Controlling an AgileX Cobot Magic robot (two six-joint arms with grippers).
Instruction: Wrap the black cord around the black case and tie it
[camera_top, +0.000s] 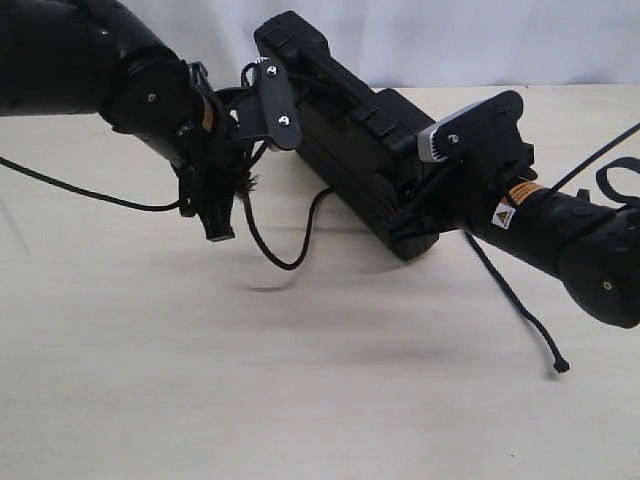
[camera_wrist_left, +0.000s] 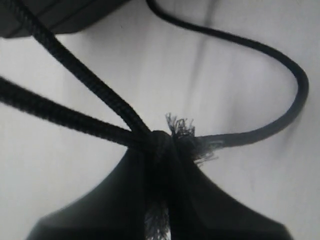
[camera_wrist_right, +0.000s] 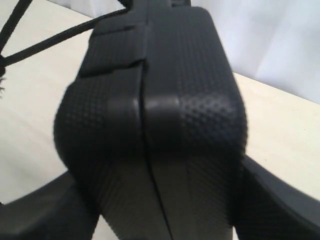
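The black case (camera_top: 350, 135) stands on edge, tilted, its near end clamped between the fingers of my right gripper (camera_top: 420, 225). In the right wrist view the textured case (camera_wrist_right: 155, 110) fills the space between both fingers (camera_wrist_right: 35, 215). My left gripper (camera_top: 215, 215) hangs left of the case, shut on the black cord (camera_top: 285, 255) near its frayed tufted end (camera_wrist_left: 182, 131). Cord strands (camera_wrist_left: 75, 75) run taut from the left gripper (camera_wrist_left: 162, 150) toward the case, and a slack loop (camera_wrist_left: 280, 65) sags to the table. Another cord end (camera_top: 520, 310) trails on the table under the right arm.
The pale tabletop (camera_top: 300, 400) spreads in front of both arms. A white backdrop (camera_top: 450, 40) rises behind the table. A thin black cable (camera_top: 70, 185) runs off leftward from the left arm.
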